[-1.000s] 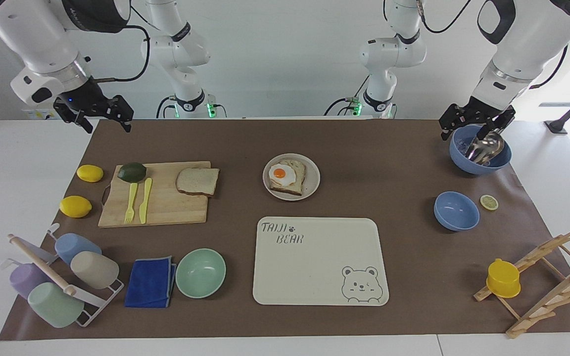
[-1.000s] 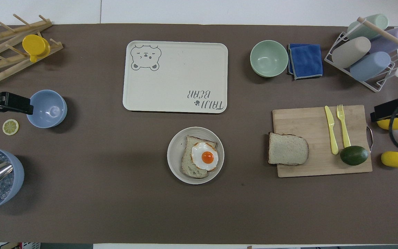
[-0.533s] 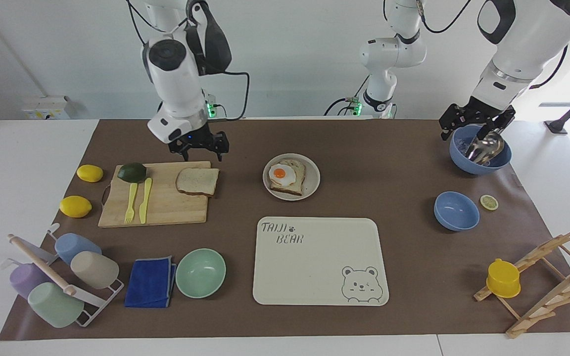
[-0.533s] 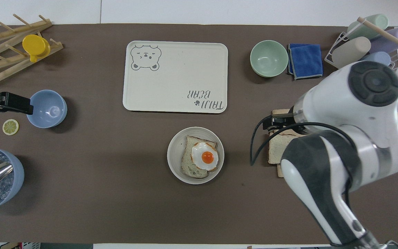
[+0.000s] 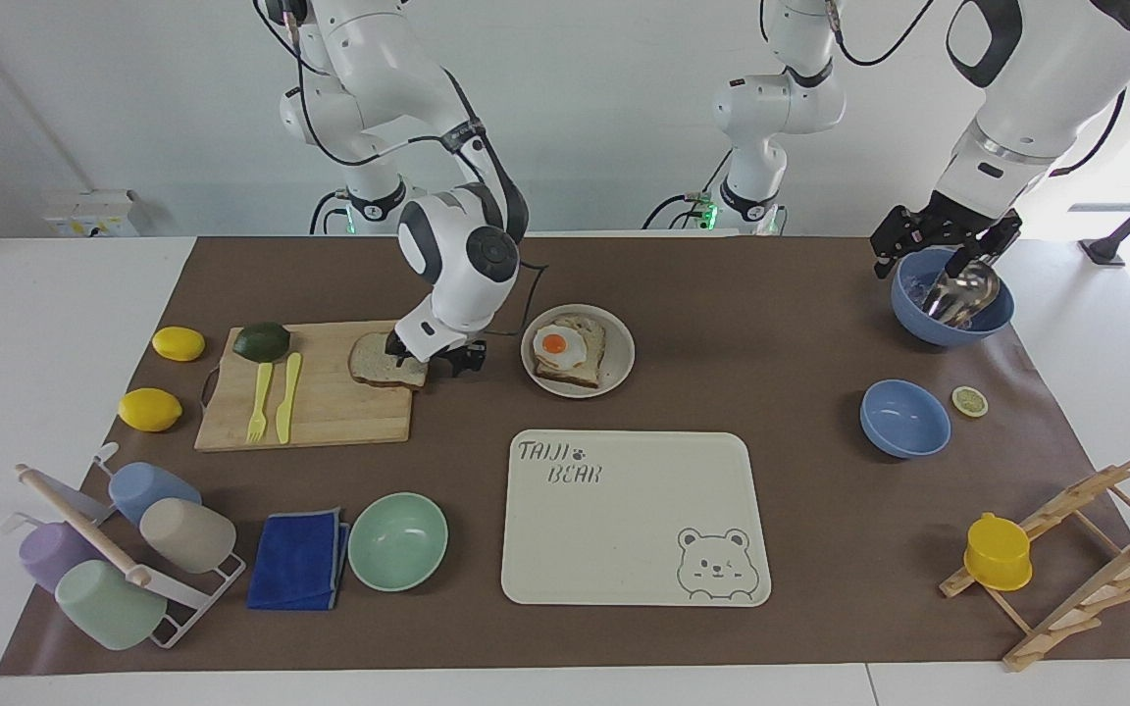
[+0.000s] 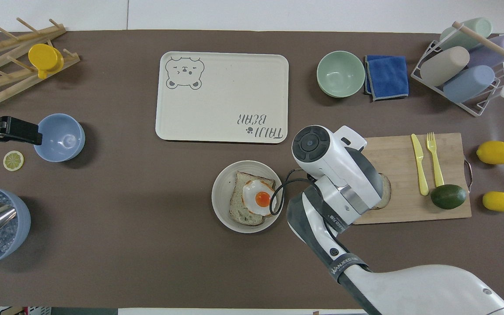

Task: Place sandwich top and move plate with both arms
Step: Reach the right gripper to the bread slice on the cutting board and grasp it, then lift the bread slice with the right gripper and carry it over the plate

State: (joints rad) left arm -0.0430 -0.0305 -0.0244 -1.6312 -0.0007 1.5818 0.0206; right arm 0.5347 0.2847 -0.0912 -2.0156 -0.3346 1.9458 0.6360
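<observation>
**Right gripper low at the bread on the board**

Here, nearest the robots, a blue bowl (image 5: 952, 296) holds a metal scoop (image 5: 962, 286); the left gripper (image 5: 938, 240) waits over the smaller blue bowl, fingers spread, holding nothing. The right gripper (image 5: 433, 355), jaws wide, sits down at the sandwich top (image 5: 379, 361) on the cutting board (image 5: 315, 402), gripping nothing yet. Beside it, the plate (image 5: 619, 348) carries a bread slice with a fried egg (image 5: 558, 344). Farther off lie the tray (image 5: 624, 520) and mint bowl (image 5: 398, 541).
</observation>
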